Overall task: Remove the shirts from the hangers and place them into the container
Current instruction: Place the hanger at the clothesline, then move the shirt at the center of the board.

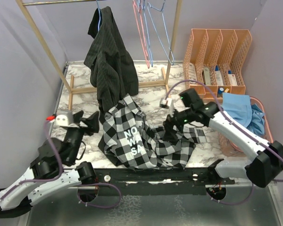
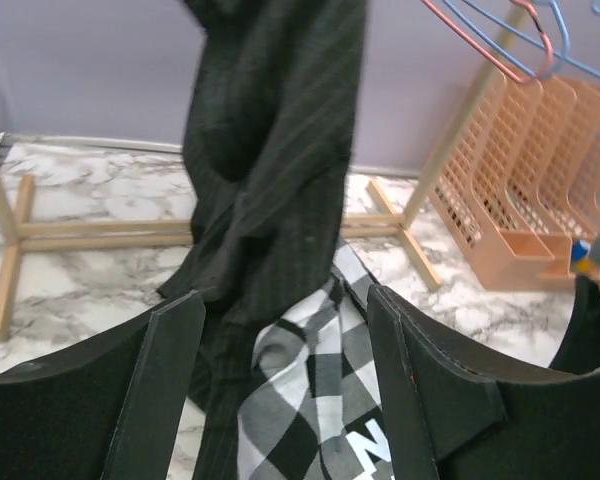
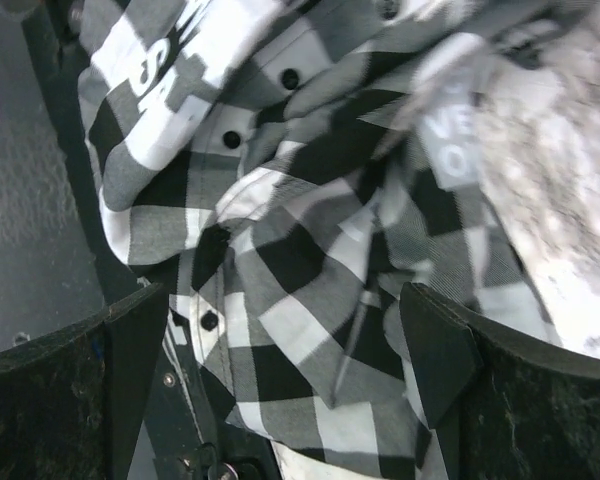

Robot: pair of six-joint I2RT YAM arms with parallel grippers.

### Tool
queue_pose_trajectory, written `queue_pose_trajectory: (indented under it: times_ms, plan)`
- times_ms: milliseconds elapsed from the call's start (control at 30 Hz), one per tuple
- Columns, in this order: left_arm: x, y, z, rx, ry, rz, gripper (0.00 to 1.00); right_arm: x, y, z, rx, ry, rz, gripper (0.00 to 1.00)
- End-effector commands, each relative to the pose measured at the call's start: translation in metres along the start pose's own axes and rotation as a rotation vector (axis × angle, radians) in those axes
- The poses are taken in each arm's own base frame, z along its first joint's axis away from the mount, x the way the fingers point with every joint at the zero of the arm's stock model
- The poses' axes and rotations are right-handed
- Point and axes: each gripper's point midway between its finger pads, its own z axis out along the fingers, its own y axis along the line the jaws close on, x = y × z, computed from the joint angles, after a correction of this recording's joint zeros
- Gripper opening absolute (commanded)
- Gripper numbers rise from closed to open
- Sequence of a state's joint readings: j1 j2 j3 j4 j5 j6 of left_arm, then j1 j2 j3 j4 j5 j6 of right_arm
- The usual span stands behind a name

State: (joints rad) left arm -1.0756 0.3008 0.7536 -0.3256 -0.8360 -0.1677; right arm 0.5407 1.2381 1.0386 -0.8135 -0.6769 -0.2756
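Only overhead: blue shirt (image 1: 238, 109) in basket (image 1: 226, 142); both arms' jaws released, empty.

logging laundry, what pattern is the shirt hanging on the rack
Hanging shirt is black with fine pinstripes; left wrist view.

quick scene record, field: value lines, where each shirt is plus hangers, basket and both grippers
pinstriped shirt: hanging from the rack on a blue hanger
checked shirt: off any hanger, heaped on the table, reaching its near edge
light blue shirt: in the pink basket
empty hangers: pink and blue, on the rack
left gripper: open, facing the pinstriped shirt
right gripper: open, above the checked shirt, holding nothing
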Motion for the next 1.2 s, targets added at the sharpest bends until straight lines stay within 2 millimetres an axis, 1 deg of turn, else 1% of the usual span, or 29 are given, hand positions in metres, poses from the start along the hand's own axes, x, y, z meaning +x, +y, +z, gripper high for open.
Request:
queue_pose_trajectory:
  times_ms: [0, 67, 167, 267, 367, 467, 533, 633, 800, 867, 933, 1000, 1067, 1167]
  plan:
    - [0.015, 0.045, -0.018, -0.148, -0.011, -0.039, 0.67, 0.006, 0.019, 0.042, -0.049, 0.095, -0.121, 1.0]
    - [0.009, 0.046, -0.021, -0.13, -0.033, -0.068, 0.65, 0.015, 0.023, 0.06, -0.066, 0.148, -0.128, 1.0]
    - [0.012, 0.049, -0.019, -0.157, -0.024, -0.036, 0.63, 0.021, 0.025, 0.083, -0.055, 0.215, -0.163, 1.0]
    - [0.024, 0.037, -0.009, -0.154, 0.03, 0.033, 0.59, 0.017, 0.028, 0.1, -0.046, 0.246, -0.183, 1.0]
    - [0.043, 0.02, 0.005, -0.131, 0.109, 0.151, 0.57, 0.009, 0.03, 0.113, -0.04, 0.237, -0.198, 1.0]
    - [0.059, 0.013, 0.014, -0.122, 0.17, 0.229, 0.57, 0.0, 0.032, 0.124, -0.045, 0.211, -0.211, 1.0]
    - [0.067, 0.011, 0.017, -0.116, 0.19, 0.254, 0.58, -0.004, 0.04, 0.13, -0.077, 0.195, -0.224, 1.0]
    - [0.067, 0.011, 0.018, -0.11, 0.179, 0.254, 0.58, -0.015, 0.053, 0.138, -0.123, 0.168, -0.238, 1.0]
    - [0.059, 0.024, 0.015, -0.143, 0.134, 0.215, 0.59, -0.019, 0.06, 0.154, -0.18, 0.16, -0.225, 1.0]
    - [0.055, 0.03, 0.014, -0.157, 0.11, 0.199, 0.59, -0.024, 0.062, 0.159, -0.181, 0.148, -0.23, 1.0]
    - [0.053, 0.034, 0.014, -0.165, 0.096, 0.185, 0.59, -0.021, 0.059, 0.167, -0.171, 0.155, -0.223, 1.0]
    - [0.052, 0.035, 0.014, -0.166, 0.09, 0.18, 0.59, -0.01, 0.053, 0.176, -0.165, 0.18, -0.202, 1.0]
    - [0.055, 0.032, 0.015, -0.154, 0.099, 0.185, 0.58, 0.005, 0.047, 0.184, -0.154, 0.213, -0.188, 1.0]
    - [0.058, 0.029, 0.018, -0.144, 0.118, 0.199, 0.58, 0.012, 0.04, 0.189, -0.136, 0.235, -0.186, 1.0]
